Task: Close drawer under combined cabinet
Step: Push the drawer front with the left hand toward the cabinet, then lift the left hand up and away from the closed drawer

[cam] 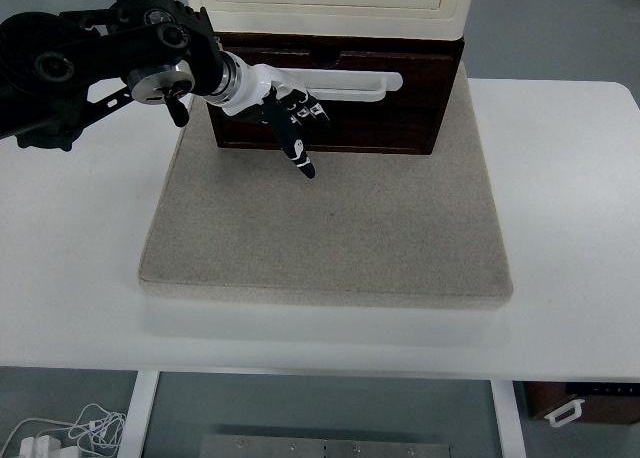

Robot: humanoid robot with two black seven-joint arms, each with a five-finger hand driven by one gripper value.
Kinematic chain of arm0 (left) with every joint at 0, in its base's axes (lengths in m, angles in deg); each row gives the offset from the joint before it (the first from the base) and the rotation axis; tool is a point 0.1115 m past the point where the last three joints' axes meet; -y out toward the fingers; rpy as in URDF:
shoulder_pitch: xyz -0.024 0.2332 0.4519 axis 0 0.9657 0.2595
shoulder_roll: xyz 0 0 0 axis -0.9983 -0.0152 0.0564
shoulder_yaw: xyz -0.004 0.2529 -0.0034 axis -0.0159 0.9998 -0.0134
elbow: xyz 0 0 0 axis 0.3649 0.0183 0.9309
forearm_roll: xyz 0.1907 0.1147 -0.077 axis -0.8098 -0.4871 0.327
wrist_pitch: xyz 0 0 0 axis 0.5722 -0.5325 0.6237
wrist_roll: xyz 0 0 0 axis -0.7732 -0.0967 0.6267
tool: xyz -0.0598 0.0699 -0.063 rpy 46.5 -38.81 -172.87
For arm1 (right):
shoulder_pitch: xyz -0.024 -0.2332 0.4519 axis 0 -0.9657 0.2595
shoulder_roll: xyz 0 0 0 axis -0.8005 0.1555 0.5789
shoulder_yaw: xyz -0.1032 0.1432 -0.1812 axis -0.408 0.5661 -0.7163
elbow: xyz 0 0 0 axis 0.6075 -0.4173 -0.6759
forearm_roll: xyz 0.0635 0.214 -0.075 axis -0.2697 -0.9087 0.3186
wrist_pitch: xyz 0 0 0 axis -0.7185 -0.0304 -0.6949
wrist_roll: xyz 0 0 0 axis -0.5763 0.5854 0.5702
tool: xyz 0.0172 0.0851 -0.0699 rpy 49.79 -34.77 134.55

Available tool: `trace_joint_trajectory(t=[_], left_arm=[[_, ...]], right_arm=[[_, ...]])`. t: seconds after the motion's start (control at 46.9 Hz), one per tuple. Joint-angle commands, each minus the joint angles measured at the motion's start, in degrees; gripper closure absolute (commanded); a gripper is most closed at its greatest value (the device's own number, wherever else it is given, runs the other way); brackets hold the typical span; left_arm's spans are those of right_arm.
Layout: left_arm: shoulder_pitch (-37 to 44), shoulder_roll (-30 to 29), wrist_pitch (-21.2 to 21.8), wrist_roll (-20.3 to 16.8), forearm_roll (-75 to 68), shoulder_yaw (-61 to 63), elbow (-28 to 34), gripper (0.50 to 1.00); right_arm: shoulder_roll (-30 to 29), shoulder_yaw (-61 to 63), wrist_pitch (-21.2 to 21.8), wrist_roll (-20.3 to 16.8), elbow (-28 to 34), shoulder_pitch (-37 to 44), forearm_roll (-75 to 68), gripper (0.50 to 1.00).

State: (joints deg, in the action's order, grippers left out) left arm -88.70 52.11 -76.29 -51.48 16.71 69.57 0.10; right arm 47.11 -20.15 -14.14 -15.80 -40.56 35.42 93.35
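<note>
The dark wooden drawer (335, 103) sits at the base of the cream combined cabinet (330, 3), at the far edge of a beige mat (330, 228) on the white counter (570, 198). Its front stands proud of the cabinet body, so it looks partly pulled out, though how far is hard to judge from above. A white bar handle (365, 86) runs across the front.

The left robot hand (290, 113) comes in from the left and rests against the left part of the drawer front, fingers loosely extended and pointing down, grasping nothing (1 finger reaches toward the mat). The right arm is not visible.

The drawer is probably rigid and fairly heavy, sliding stiffly; no grip seems needed. A flat push on the wood near the middle, below the handle, should keep it from skewing. The mat may let the whole cabinet shift backward.
</note>
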Motion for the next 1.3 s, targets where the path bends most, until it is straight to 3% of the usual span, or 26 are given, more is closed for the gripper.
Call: trace_joint_trajectory(t=[0.0, 0.427, 0.682, 0.874, 0.981, 1.152, 1.28], left_arm=[[0.0, 0.0, 0.0, -0.1, 0.0, -0.2, 0.8, 0.500], [0.4, -0.3, -1.4, -0.2, 0.2, -2.9, 0.3, 0.500], [0.9, -0.7, -10.4, -2.0, 1.0, -10.7, -3.4, 0.500], [4.8, -0.4, -16.6, -4.1, 1.2, -25.2, -3.5, 0.500], [6.1, 0.0, -16.8, -4.6, 1.1, -33.7, -3.5, 0.500], [6.2, 0.0, -16.3, -9.6, 1.3, -45.8, -3.3, 0.500], [5.7, -0.1, -15.5, -10.6, 1.3, -55.0, -3.3, 0.500]], right_arm=[[0.0, 0.0, 0.0, 0.0, 0.0, 0.0, 0.0, 0.548], [0.0, 0.0, 0.0, 0.0, 0.0, 0.0, 0.0, 0.548], [0.0, 0.0, 0.0, 0.0, 0.0, 0.0, 0.0, 0.548], [0.0, 0.0, 0.0, 0.0, 0.0, 0.0, 0.0, 0.548], [0.0, 0.0, 0.0, 0.0, 0.0, 0.0, 0.0, 0.548], [0.0, 0.0, 0.0, 0.0, 0.0, 0.0, 0.0, 0.548], [0.0, 0.0, 0.0, 0.0, 0.0, 0.0, 0.0, 0.548]])
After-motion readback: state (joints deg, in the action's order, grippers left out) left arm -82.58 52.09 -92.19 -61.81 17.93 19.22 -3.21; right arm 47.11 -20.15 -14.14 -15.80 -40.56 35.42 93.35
